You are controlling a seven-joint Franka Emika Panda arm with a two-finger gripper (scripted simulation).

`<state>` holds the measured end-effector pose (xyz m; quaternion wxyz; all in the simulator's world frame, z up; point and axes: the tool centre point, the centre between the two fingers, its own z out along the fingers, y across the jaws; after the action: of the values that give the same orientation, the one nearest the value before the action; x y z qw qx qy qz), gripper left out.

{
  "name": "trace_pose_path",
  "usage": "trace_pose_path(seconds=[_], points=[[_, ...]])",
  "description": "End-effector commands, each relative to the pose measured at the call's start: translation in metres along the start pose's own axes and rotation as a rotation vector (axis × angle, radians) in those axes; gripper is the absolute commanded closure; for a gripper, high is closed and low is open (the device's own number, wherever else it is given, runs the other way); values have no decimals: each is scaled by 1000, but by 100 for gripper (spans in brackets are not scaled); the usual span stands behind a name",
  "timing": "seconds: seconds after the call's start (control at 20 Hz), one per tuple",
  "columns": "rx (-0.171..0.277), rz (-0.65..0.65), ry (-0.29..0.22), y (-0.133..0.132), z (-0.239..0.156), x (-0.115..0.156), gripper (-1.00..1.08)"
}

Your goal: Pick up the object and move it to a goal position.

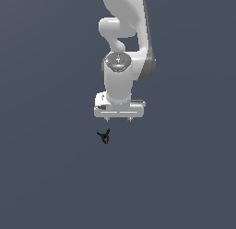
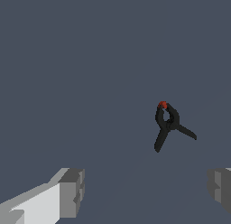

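Gripper is hanging at the end of the white arm, pointing down at the plain grey floor, with its two short fingers spread wide and nothing lying between them. In the wrist view the gripper is showing one grey finger pad on one side and the other pad at the opposite edge, a broad bare gap standing between. Object is lying on the floor just beside the gripper, apart from it and off toward the exterior view's left of its centre line. In the wrist view the object is showing black prongs splaying from a joint and a small red spot at one tip, untouched by either finger.
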<state>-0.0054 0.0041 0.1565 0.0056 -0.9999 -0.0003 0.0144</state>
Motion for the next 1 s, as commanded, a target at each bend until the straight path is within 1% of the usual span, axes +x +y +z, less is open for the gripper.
trace_pose_path(seconds=[0.0,0.5,0.95], points=[[0,0,0,0,0,0,-92],[7,-24,12,-7,-22,6,-92],[4,-52,14,2,-10,8,-92]])
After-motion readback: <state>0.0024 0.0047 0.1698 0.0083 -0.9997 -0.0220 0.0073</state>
